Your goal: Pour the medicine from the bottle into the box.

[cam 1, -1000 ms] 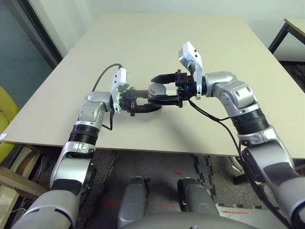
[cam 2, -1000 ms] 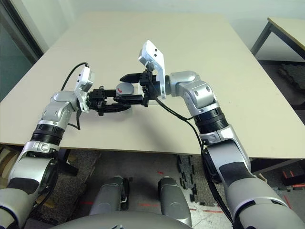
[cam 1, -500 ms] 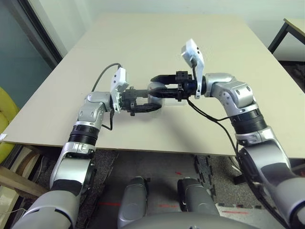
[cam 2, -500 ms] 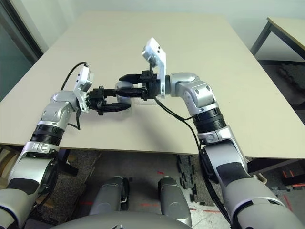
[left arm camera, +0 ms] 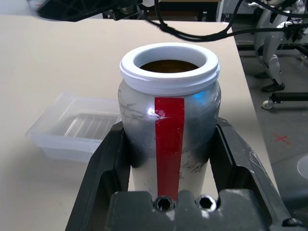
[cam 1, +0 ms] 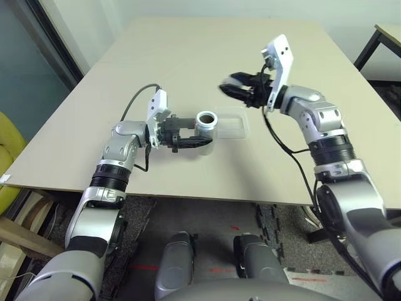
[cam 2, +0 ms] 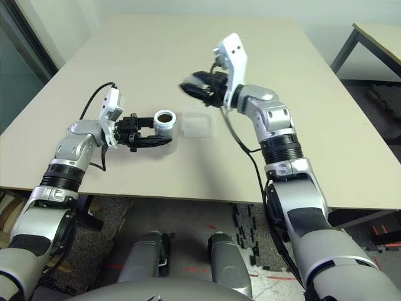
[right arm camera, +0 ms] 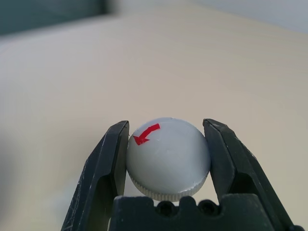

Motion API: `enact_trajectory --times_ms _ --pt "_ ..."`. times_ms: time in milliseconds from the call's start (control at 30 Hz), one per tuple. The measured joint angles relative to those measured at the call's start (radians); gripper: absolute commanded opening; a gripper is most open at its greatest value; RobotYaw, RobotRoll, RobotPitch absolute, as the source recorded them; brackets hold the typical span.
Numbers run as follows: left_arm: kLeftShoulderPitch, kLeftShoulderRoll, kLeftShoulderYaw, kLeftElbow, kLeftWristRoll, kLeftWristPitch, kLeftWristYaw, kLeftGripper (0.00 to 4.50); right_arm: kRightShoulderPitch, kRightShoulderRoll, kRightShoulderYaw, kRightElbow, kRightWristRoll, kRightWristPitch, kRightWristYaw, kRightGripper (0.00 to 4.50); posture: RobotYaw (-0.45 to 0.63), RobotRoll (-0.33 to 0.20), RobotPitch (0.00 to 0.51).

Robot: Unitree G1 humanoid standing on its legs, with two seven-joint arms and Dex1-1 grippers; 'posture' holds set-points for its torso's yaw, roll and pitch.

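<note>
Nearest you, past the tabletop's (cam 1: 156, 182) front edge, was dark floor (cam 1: 200, 219). Your left pincer (cam 1: 195, 132) pinched the upright, open bottle (cam 1: 206, 125), the box (cam 1: 233, 123) just beside it. Your right pincer (cam 1: 229, 85) gripped the cap (right arm camera: 168, 156) above bare surface, roomy out to the far wall (cam 1: 219, 7).

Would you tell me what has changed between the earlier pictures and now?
The right gripper has lifted the cap off the bottle, moving it up and rightward. The left gripper still grips the bottle; the box stayed put.
</note>
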Motion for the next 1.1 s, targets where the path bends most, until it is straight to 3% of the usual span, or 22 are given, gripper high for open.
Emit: enact_trajectory --times_ms 300,500,867,1033,1100 --pt "-0.017 0.005 0.026 0.049 0.0 -0.041 0.04 2.49 0.062 -0.067 -0.068 0.166 -0.061 -0.105 -0.181 2.58 -0.04 0.0 0.061" --pt "-0.028 0.005 0.04 0.088 0.003 -0.079 0.071 2.49 0.123 -0.07 -0.08 0.225 -0.063 -0.137 -0.194 2.58 -0.05 0.0 0.067" --pt "-0.105 -0.016 0.078 0.209 0.024 -0.215 0.17 2.49 0.139 -0.044 -0.086 0.314 -0.082 -0.137 -0.205 2.58 -0.05 0.0 0.069" --pt "-0.105 -0.018 0.078 0.229 0.027 -0.224 0.173 2.49 0.144 -0.029 -0.08 0.327 -0.106 -0.137 -0.2 4.31 -0.04 0.0 0.069" --pt "-0.105 -0.018 0.076 0.232 0.033 -0.209 0.176 2.49 0.147 -0.04 -0.068 0.323 -0.128 -0.149 -0.193 4.5 -0.04 0.0 0.069"
